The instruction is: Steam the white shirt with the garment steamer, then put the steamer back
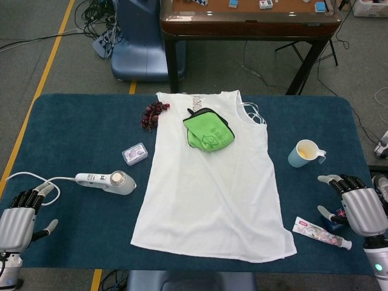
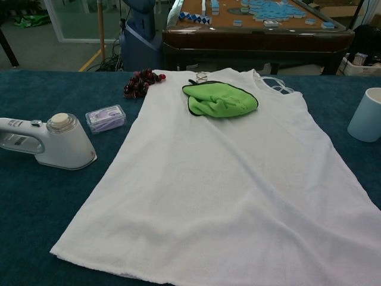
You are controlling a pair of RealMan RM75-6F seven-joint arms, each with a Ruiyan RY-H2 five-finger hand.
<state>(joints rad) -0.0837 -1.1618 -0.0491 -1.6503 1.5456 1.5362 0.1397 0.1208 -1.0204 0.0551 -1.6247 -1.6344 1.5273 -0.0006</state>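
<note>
A white sleeveless shirt [image 1: 212, 188] [image 2: 226, 190] lies flat on the blue table [image 1: 79, 133], neck toward the far edge. A folded green cloth [image 1: 208, 130] [image 2: 221, 98] rests on its chest. The white garment steamer [image 1: 109, 181] [image 2: 50, 143] stands on its base left of the shirt, its cord trailing toward the table's left edge. My left hand [image 1: 17, 221] hovers at the front left corner, empty, fingers apart, well short of the steamer. At the front right edge is my right hand [image 1: 357, 209], also empty with fingers spread. Neither hand shows in the chest view.
A bunch of dark grapes [image 1: 154, 113] and a small purple packet [image 1: 134, 154] lie left of the shirt. A pale blue cup [image 1: 306, 152] stands right of it, and a tube [image 1: 320, 233] lies beside my right hand. A brown table [image 1: 248, 18] and blue chair [image 1: 139, 36] stand beyond.
</note>
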